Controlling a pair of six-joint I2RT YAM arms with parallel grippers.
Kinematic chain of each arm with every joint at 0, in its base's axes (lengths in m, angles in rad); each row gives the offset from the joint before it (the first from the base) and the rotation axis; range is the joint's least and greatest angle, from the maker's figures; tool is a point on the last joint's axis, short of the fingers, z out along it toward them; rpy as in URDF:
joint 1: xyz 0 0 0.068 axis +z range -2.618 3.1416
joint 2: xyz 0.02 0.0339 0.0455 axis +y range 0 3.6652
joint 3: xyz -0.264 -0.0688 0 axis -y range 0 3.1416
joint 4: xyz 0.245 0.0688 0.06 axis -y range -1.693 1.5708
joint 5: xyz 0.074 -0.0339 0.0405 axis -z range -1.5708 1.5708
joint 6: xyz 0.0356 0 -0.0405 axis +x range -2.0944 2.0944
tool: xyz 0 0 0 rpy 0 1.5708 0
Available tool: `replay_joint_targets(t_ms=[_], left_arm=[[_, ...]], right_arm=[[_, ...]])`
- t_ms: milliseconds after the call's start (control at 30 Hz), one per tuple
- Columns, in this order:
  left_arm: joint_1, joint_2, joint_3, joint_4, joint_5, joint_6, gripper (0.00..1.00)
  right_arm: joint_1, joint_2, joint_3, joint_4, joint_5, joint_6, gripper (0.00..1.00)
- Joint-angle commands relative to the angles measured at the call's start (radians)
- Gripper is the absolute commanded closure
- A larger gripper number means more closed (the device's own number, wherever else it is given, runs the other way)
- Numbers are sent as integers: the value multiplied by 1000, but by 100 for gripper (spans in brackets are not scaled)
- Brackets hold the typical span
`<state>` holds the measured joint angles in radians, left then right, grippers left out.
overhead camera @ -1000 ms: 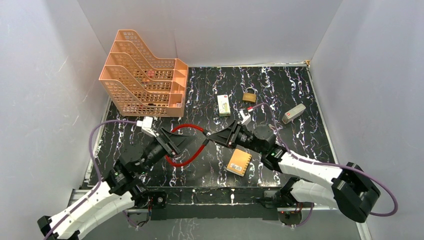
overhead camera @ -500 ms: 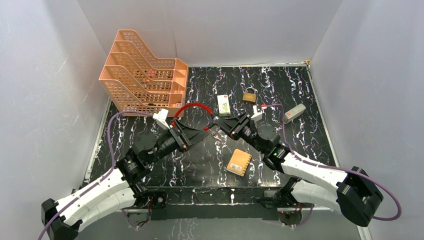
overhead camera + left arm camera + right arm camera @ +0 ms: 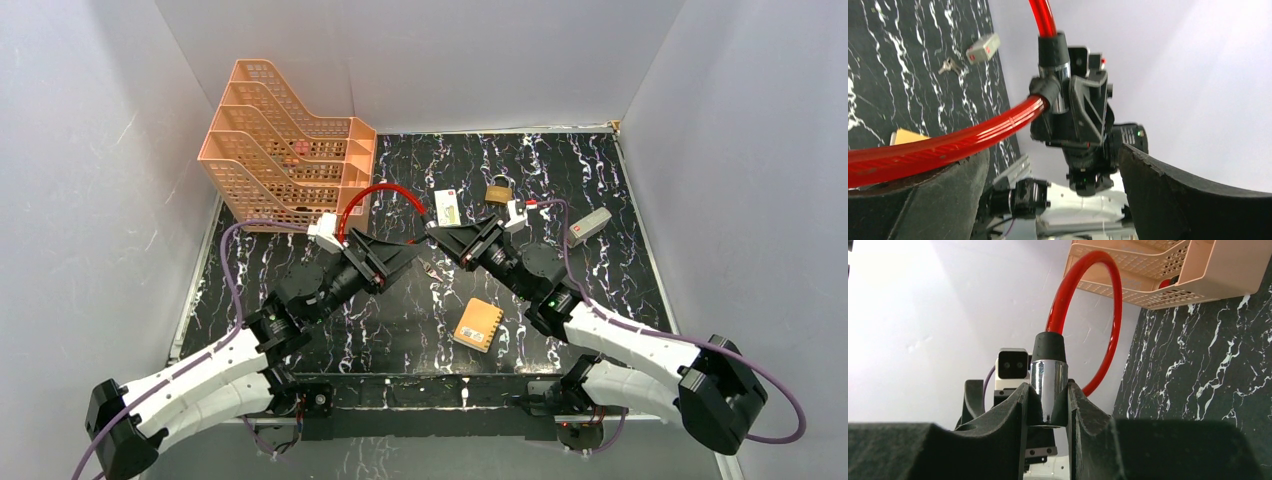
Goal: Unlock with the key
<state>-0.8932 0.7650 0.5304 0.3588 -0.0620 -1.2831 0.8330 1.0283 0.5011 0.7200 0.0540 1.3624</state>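
The right hand (image 3: 1048, 397) is clamped on the chrome barrel at one end of the red cable loop (image 3: 1115, 315). The barrel stands upright between its two dark pads (image 3: 998, 430). Facing it, the left hand (image 3: 395, 262) has its fingers (image 3: 908, 200) spread wide with nothing pinched. The loop's red tube runs across the tip of one finger, and I cannot tell whether it rests there. The loop hangs in the air above the bench (image 3: 580, 170) and arches up between the two hands.

That bench is black with white marble veining, boxed in by plain pale grey walls (image 3: 450, 60) on three sides. A peach mesh file rack (image 3: 290, 150) stands just behind the loop.

The key (image 3: 950, 65) lies flat on the bench, in neither hand, well apart from the loop and beyond it as the left wrist sees it. It is tiny, thin and silvery, but its shape can be made out. A small pale box (image 3: 983, 48) marked red sits just past it.
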Motion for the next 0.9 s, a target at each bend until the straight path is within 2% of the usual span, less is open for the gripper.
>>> replay_joint_targets(t_ms=[0,233,333,400,500,667,767,867], left_arm=[[0,0,57,74,-190,54,2],[0,113,106,121,-156,65,2],[0,135,85,166,-110,39,2],[-1,123,83,140,-82,43,2],[-1,68,90,41,-48,63,2],[-1,-79,162,-225,27,135,2],[-1,-164,216,-345,30,174,2],[0,-214,285,-430,-29,228,2]], right_arm=[[3,-55,52,106,-92,28,100],[3,-54,53,122,-169,16,100],[3,-78,37,124,-153,-2,100],[3,-110,36,83,-123,-25,100],[3,-151,44,17,-83,-65,100],[-2,-188,69,-77,-35,-136,100],[-23,-187,87,-105,-64,-157,100],[-50,-164,119,-104,-166,-173,100]])
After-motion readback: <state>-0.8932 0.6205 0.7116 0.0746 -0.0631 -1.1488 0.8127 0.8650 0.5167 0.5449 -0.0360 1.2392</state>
